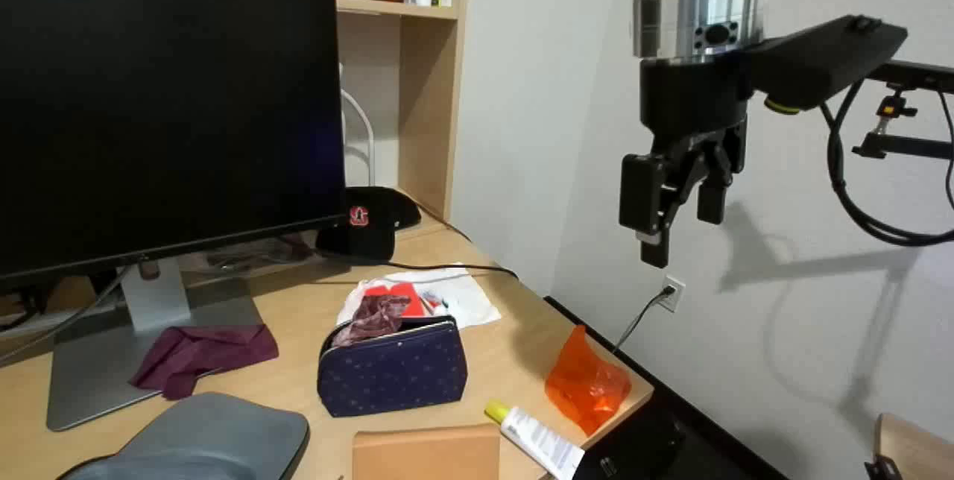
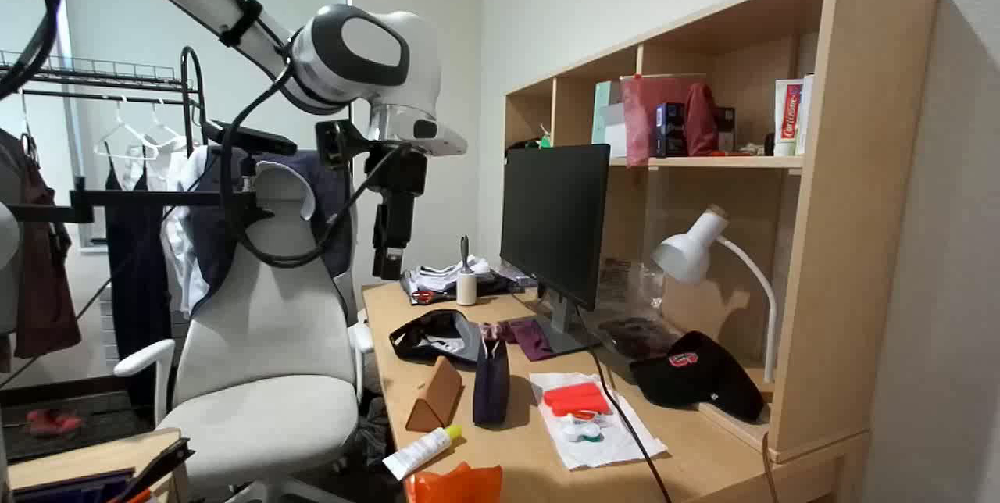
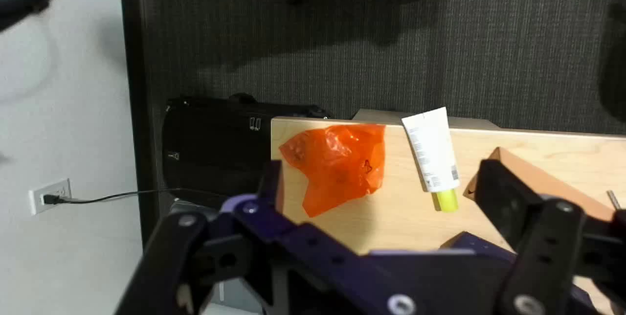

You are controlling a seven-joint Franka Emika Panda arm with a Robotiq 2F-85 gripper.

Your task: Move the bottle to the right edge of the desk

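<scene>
The bottle is a white tube with a yellow-green cap. It lies on its side on the light wooden desk [image 1: 510, 346] near a corner, and shows in both exterior views [image 1: 544, 443] [image 2: 422, 452]. In the wrist view the bottle [image 3: 433, 153] has its flat white end jutting past the desk edge, cap inward on the wood [image 3: 389, 227]. My gripper [image 1: 682, 232] is open and empty, high above the desk level; it also shows from the side [image 2: 388, 265]. In the wrist view the bottle lies below, between the spread fingers [image 3: 384, 183], nearer the right finger.
A crumpled orange packet [image 3: 337, 163] lies beside the bottle at the desk corner. A tan triangular case [image 2: 437, 397] and a navy pouch [image 1: 391, 372] stand close on its other side. A large monitor [image 1: 164, 107] stands farther back. A grey chair [image 2: 266, 354] is by the desk.
</scene>
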